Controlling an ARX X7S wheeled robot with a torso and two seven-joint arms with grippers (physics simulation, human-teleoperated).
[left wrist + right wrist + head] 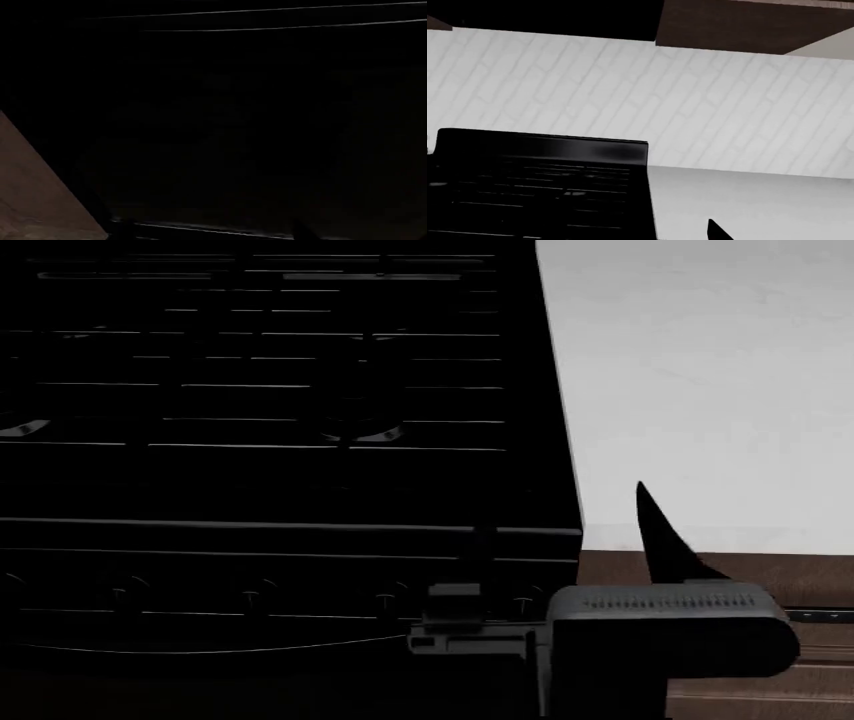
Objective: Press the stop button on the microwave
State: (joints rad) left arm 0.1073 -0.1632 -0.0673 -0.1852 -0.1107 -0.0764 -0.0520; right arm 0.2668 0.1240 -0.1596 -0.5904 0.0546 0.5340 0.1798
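We can read no text, label, brand, number or sign in any of the three views. The black stove [267,390] shows only grates and a row of knobs along its front, with no markings that we can make out, and the grey wrist housing [667,625] in the head view carries only a line of small slots. The tiled wall [694,100] and the pale counter [707,390] are likewise plain.

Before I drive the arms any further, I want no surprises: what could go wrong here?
Only the microwave's dark underside shows, and no stop button in any view, so any reach now would be blind. The black stove fills the head view, and its knobs sit close to the right arm's grey housing; a careless sweep might bump one. The left wrist view is almost entirely dark.
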